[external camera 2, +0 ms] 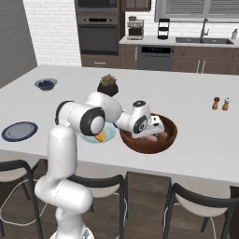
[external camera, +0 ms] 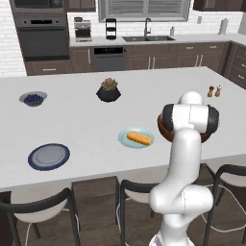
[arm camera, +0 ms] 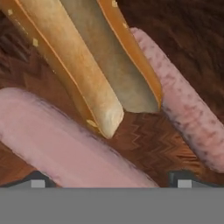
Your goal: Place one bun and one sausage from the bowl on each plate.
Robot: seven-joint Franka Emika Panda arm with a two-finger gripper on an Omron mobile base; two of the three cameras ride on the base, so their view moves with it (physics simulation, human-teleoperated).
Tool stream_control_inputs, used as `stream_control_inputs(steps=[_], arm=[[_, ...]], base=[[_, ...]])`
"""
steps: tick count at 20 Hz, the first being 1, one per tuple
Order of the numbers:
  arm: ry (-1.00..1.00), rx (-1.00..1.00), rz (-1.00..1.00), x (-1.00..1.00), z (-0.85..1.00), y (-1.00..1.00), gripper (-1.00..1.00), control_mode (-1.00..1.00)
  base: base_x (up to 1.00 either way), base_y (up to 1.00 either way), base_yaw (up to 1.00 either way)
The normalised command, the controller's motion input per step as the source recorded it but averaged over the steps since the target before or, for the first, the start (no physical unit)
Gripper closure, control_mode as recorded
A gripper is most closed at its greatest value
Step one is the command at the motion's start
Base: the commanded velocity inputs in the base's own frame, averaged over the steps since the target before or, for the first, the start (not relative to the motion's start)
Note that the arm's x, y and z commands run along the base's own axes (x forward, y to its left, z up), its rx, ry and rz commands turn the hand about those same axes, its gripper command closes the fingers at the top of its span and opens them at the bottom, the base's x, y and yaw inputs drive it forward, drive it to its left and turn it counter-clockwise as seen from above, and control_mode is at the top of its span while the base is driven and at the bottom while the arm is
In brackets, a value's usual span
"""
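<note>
My gripper [external camera 2: 156, 132] hangs low inside the dark wooden bowl [external camera 2: 170, 136], jaws wide open. In the hand view, a bun [arm camera: 83, 61] lies slanted on the bowl floor [arm camera: 144, 140]. One sausage [arm camera: 65, 144] runs under the gripper [arm camera: 109, 181] between the two fingertips. Another sausage [arm camera: 183, 96] lies to the right of the bun. The pale teal plate [external camera: 126, 141] carries a second bun [external camera: 139, 138]. The navy-rimmed plate [external camera: 48, 156] sits bare at the left. My arm hides most of the bowl [external camera: 162, 129] in the left base view.
A black plant pot [external camera: 108, 91] and a small bowl of blue berries [external camera: 33, 98] stand farther back on the island. Salt and pepper shakers [external camera: 214, 91] stand at the right. Stools [external camera: 41, 211] line the near edge of the counter.
</note>
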Motion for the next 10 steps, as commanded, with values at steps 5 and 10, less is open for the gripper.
stream_control_inputs(steps=[5, 10], arm=[[-0.07, -0.12, 0.07, 0.01, -0.78, -0.03, 1.0, -1.0], [-0.06, 0.0, 0.02, -0.32, 0.42, 0.13, 1.0, -1.0]], base=[[0.0, 0.0, 0.0], [0.0, 0.0, 0.0]])
